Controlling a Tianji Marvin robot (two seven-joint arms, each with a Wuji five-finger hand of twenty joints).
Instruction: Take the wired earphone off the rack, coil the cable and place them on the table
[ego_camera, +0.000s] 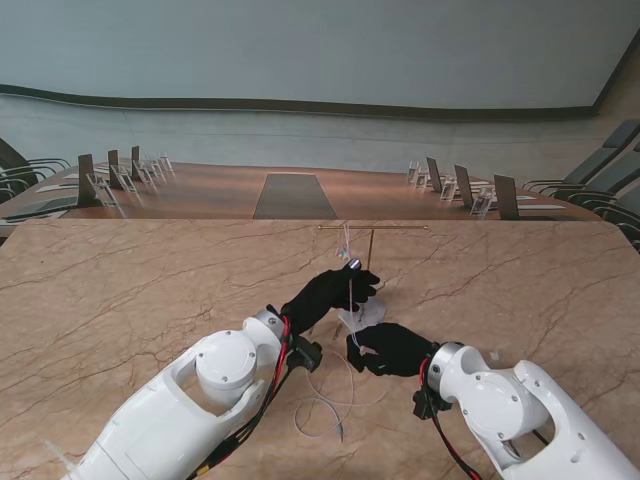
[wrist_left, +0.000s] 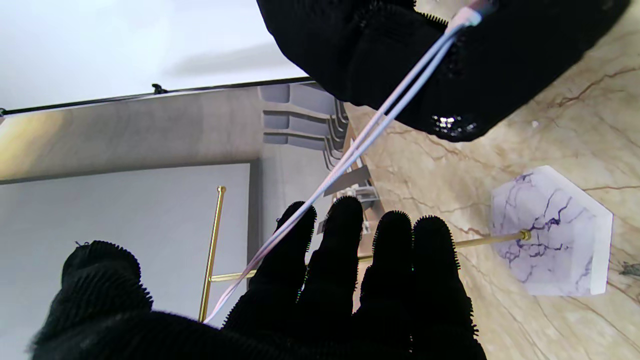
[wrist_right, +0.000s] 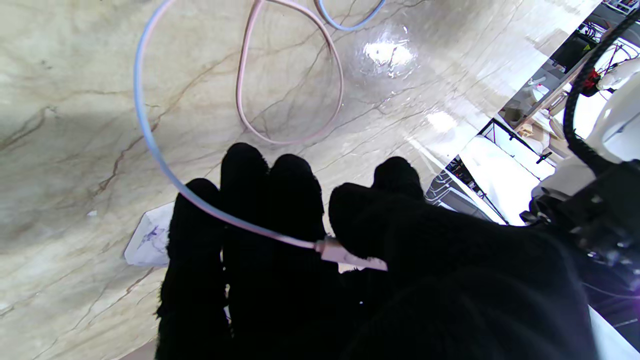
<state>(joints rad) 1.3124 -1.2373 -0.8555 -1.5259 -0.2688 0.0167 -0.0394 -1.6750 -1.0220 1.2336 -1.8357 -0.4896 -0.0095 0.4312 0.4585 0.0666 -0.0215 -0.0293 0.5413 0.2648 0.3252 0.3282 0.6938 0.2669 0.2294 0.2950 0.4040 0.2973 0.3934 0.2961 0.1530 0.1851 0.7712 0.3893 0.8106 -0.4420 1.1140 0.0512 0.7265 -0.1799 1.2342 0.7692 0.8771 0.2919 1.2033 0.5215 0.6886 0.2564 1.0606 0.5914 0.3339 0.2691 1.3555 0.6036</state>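
Observation:
The gold T-shaped rack (ego_camera: 372, 258) stands on its white marble base (ego_camera: 366, 316) at the table's middle. The thin white earphone cable (ego_camera: 349, 290) runs down from the crossbar and lies across my left hand's (ego_camera: 330, 293) index finger, whose fingers are straight with the thumb apart. Nearer to me, my right hand (ego_camera: 395, 348) pinches the cable. In the right wrist view the thumb (wrist_right: 360, 220) presses the cable's small junction piece (wrist_right: 345, 256) against the fingers. The left wrist view shows the cable (wrist_left: 360, 142) taut between both hands. Slack cable (ego_camera: 325, 408) loops on the table.
The marble table (ego_camera: 120, 300) stretches wide on both sides. Beyond its far edge are wooden desks with placards and chairs on the left (ego_camera: 100, 180) and right (ego_camera: 470, 190). The cable loops (wrist_right: 341, 90) lie on the table between my two arms, nearer to me than the base (wrist_right: 150, 240).

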